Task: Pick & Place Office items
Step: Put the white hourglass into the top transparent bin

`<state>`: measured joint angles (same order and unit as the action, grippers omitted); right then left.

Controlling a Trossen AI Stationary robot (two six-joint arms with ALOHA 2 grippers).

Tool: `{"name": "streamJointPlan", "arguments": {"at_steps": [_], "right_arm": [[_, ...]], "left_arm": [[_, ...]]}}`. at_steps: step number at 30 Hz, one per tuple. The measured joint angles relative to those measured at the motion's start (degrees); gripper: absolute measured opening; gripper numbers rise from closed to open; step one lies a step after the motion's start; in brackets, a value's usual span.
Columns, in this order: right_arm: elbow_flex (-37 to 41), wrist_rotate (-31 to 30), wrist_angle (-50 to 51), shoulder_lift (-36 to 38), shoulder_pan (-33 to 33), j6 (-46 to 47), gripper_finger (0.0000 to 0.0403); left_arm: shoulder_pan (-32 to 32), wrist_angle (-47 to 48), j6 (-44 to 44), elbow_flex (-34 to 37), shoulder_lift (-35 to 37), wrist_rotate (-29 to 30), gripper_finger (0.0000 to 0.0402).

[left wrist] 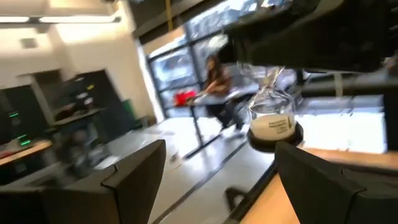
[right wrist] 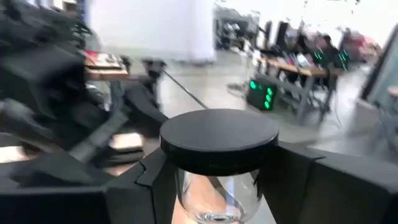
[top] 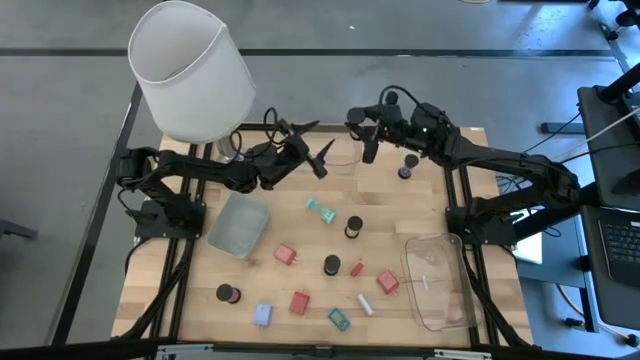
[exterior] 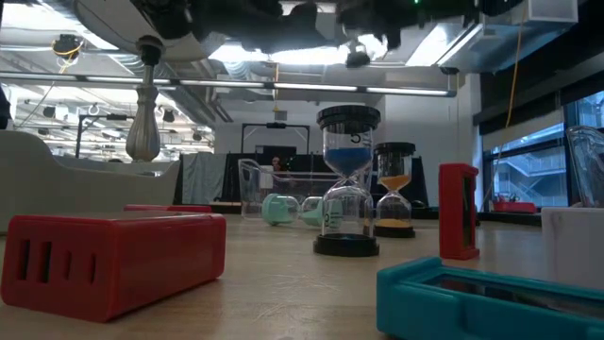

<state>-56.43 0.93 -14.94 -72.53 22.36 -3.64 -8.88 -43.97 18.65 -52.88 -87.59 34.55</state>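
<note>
Left pincer point(top: 322, 158): open, raised over the desk's point(top: 300, 225) far edge.
Right pincer point(top: 369, 150): gripping a dark cylinder point(top: 369, 148).
Office items point(top: 330, 265): scattered mid-desk.
Trays point(top: 238, 224): one either side.

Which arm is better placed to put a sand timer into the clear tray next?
Right. The right pincer is shut on a sand timer, and the clear tray lies on its side of the table. The left pincer is open, empty and farther from it.
</note>
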Motion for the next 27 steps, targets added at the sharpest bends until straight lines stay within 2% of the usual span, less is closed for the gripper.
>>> {"name": "streamJointPlan", "arguments": {"at_steps": [6, 10, 13, 16, 22, 27], "right_arm": [[4.4, 5.3, -9.9, -4.9, 5.8, 6.2, 0.0171], [4.6, 5.2, -14.4, -12.9, 5.8, 6.4, 0.0174], [4.5, 6.4, -22.1, -19.9, 5.4, 8.4, 0.0187], [2.0, 6.6, -26.2, -26.5, 5.4, 10.7, 0.0187], [-7.3, 6.1, -26.2, -38.0, 5.5, 14.0, 0.0172], [-14.9, 6.3, -26.2, -45.7, 4.5, 17.0, 0.0189]], "left_arm": [[1.4, 8.2, 0.5, 0.0, 4.9, 5.6, 0.03], [1.4, 16.5, -1.3, 0.0, 8.7, 9.5, 0.0299], [0.9, 24.0, -4.1, 0.0, 11.8, 12.3, 0.0299], [0.8, 30.9, -8.2, 0.0, 15.0, 14.1, 0.0294], [0.9, 40.2, -13.0, 0.0, 20.1, 14.6, 0.0277], [1.0, 44.6, -14.7, 0.0, 22.7, 14.2, 0.0263]]}}
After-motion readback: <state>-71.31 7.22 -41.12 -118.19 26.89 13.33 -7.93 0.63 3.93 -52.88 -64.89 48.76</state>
